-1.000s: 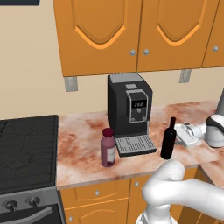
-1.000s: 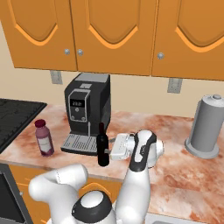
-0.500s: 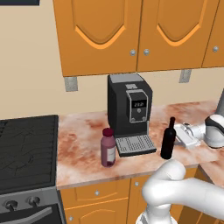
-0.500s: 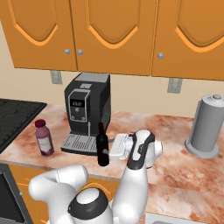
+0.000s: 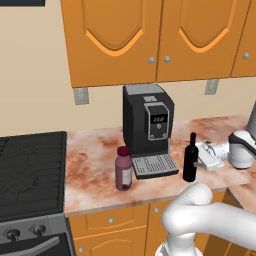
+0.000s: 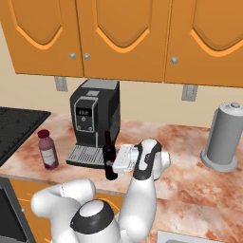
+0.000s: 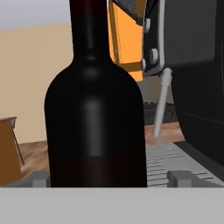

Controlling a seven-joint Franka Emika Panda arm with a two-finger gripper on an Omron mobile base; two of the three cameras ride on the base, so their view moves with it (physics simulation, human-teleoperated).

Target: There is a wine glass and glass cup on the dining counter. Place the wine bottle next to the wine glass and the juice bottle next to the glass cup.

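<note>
A marbled worktop (image 5: 95,165) is seen under orange wall cabinets (image 6: 118,38), with a black coffee machine (image 5: 148,127) set on it and a stove (image 5: 30,170) at its left end. The wine bottle (image 5: 190,158) stands upright just right of the machine's drip tray. The gripper (image 5: 203,158) is held level at the bottle, its fingers (image 7: 180,177) spread apart on either side of the body (image 7: 96,131). The juice bottle (image 5: 123,168) is placed left of the tray.

My arm (image 6: 142,199) is glossy white, built of rounded, tubular links with a dark grey cap at one joint. My hand (image 5: 210,156) is a pale grey block. My fingers (image 7: 181,178) are small grey squared tips.
</note>
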